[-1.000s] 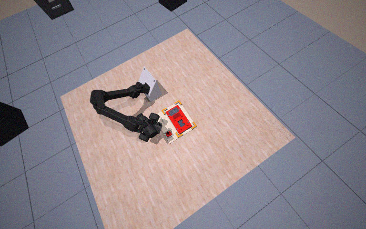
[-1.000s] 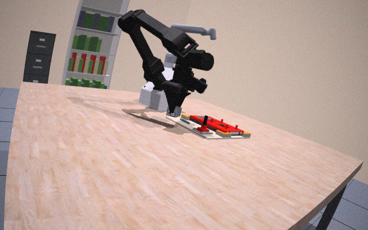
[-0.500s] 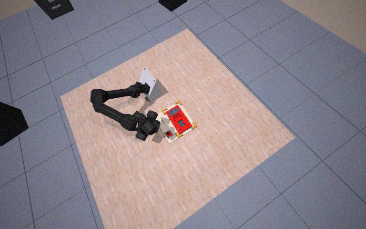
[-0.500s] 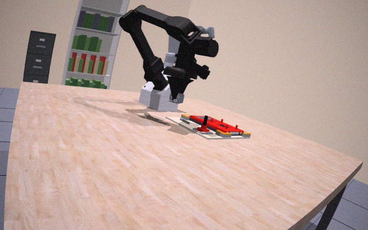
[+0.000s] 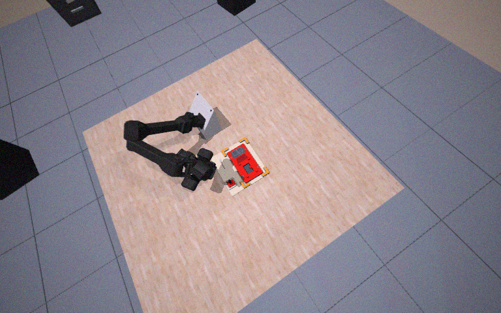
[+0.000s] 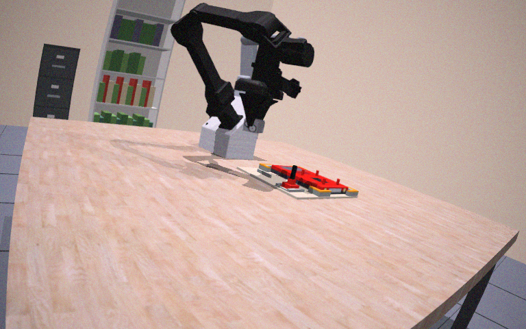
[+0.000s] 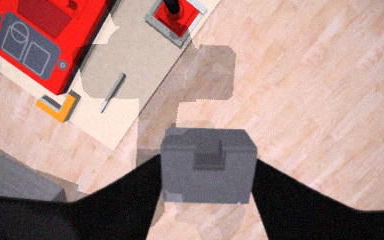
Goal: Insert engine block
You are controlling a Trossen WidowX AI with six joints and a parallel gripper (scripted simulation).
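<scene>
- The tool (image 7: 208, 200) pinches the grey engine block (image 7: 208, 165) and holds it in the air above the counter (image 6: 176, 244), beside the car body (image 5: 245, 162).
- The pickup looks done; carrying it over, turning the slot toward the rib, pressing down and withdrawing remain.
- The opening (image 5: 248, 167) in the car body shows dark, with nothing visible inside.

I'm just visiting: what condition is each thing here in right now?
gripper: shut on the engine block.
engine block: gripped, raised above the table, slot facing up in the wrist view.
car body: lying flat on its base plate, opening still unfilled.
small grey pin: lying loose on the plate.
</scene>
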